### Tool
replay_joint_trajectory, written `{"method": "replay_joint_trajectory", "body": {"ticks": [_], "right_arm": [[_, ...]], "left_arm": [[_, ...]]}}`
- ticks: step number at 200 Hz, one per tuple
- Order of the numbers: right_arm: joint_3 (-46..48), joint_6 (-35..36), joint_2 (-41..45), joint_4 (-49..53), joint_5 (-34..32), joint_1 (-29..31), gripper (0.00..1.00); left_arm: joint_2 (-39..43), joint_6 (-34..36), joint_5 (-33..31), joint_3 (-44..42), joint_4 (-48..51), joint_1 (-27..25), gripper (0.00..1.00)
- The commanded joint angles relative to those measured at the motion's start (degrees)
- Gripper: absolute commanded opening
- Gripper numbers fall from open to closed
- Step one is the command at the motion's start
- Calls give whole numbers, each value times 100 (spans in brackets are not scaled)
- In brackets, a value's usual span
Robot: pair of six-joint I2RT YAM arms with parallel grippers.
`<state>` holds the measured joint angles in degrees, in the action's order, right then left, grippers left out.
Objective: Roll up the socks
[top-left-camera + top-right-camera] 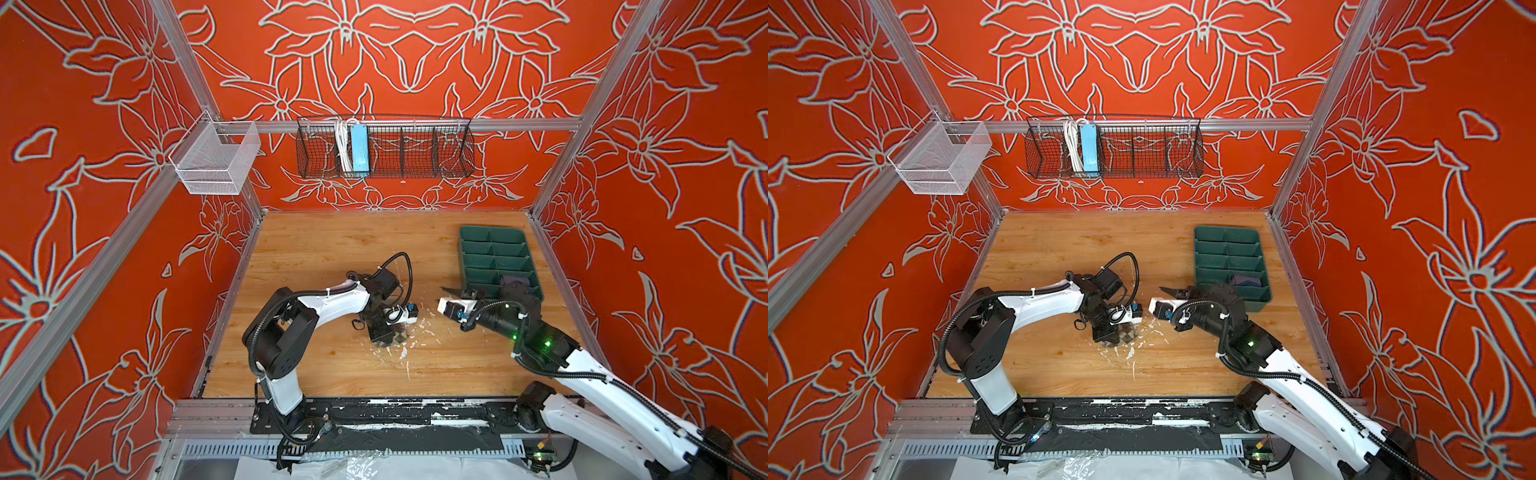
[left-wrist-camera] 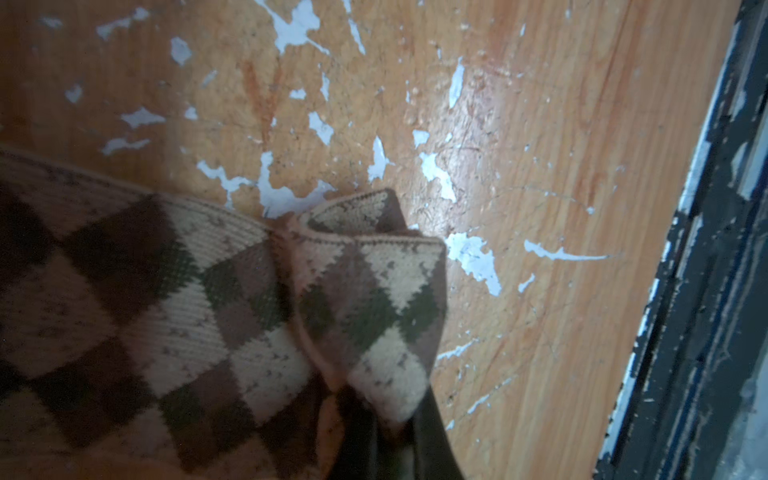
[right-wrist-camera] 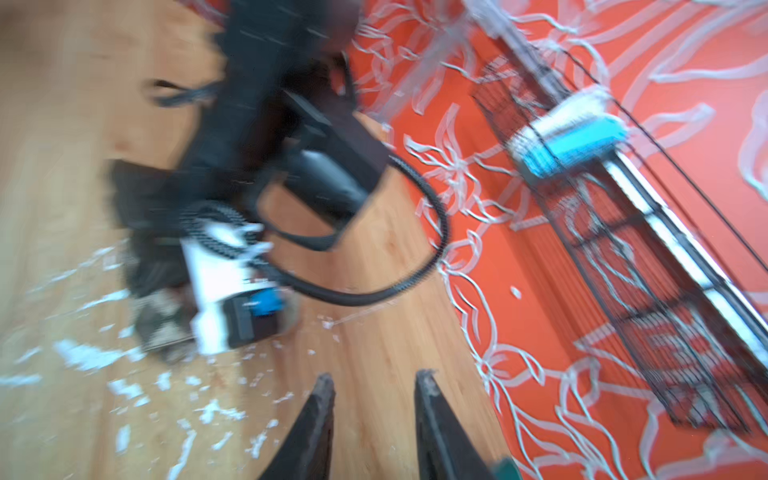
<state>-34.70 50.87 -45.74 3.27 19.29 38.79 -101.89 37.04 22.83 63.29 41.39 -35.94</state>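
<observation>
The beige sock with olive-brown argyle diamonds (image 2: 199, 307) lies on the wooden table, one end folded over. My left gripper (image 2: 388, 432) is shut on that folded end; in both top views it points down at mid-table (image 1: 384, 338) and a corner of the argyle sock (image 1: 1128, 335) peeks out beside it. The purple sock (image 1: 513, 279) sits as a dark bundle in a near compartment of the green tray (image 1: 505, 235). My right gripper (image 3: 376, 380) is open and empty above bare wood, beside the tray's near left corner (image 1: 451, 289).
White chipped patches (image 1: 405, 353) mark the table around the left gripper. On the back wall hangs a black wire basket (image 1: 419, 149) with a blue block inside, and a white mesh basket (image 1: 216, 160) hangs on the left rail. A black rail (image 1: 374, 409) runs along the front edge.
</observation>
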Motion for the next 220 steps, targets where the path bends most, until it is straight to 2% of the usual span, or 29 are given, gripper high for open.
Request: {"method": "replay_joint_trajectory", "body": {"ticks": [1,23,48,71,119,163,187,201,212,220], "right_arm": [[162,918,-407,874,289,613,38],[182,1021,-1314,548,-329,1422,39],[152,848,-2369,-620,-980,1966,40],[13,656,-3194,-1341,-1306,2037,43],[-211,366,-4359,-2093,-2217,2007,45],[-340,217,-4770,-2162,-2219,1986,43],[-451,189,-4862,-1753,-2170,1984,33],[-543,165,-4849,-1370,-2099,1984,20],[-626,72,-4848,-1021,-2048,1984,5],[-705,-29,-4831,-733,-2023,1984,0]], "left_arm": [[-415,-77,123,38,500,115,0],[-620,-108,104,261,640,138,0],[-745,-117,91,410,745,142,0],[-745,-108,109,402,745,150,0],[-697,-118,154,342,730,158,0],[-701,-83,187,377,774,157,0],[-638,-104,180,377,754,158,0],[-520,-168,136,345,681,158,4],[-363,-207,132,304,616,158,8],[-223,-244,133,258,548,158,11]]}}
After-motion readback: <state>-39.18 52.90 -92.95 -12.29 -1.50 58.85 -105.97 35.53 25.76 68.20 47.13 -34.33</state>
